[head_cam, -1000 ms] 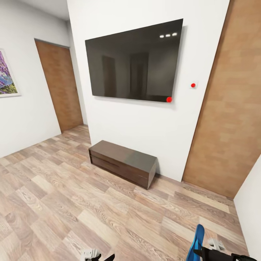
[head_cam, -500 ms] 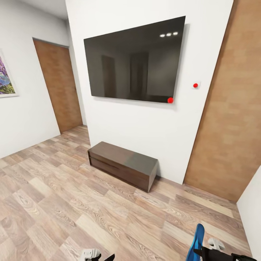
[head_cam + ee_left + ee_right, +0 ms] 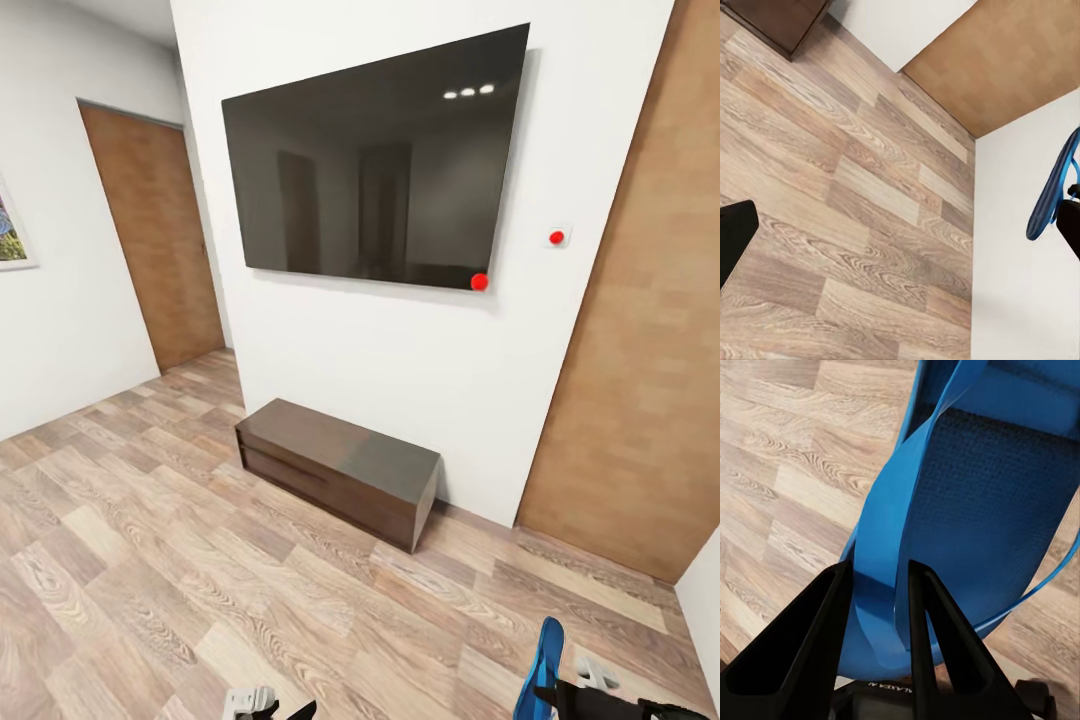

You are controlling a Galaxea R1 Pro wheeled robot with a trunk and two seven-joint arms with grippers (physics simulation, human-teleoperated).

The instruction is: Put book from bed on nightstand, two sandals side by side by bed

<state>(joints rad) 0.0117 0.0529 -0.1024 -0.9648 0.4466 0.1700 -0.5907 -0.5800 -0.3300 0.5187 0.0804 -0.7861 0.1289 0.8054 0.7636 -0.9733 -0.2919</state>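
My right gripper is clamped on a blue sandal — its strap sits between my two black fingers, the sole standing upright low at my right. Of my left gripper I cannot tell whether its fingers are apart. Beyond, wood-plank floor, a low dark bench cabinet against the far white wall, a television above — doors either side.
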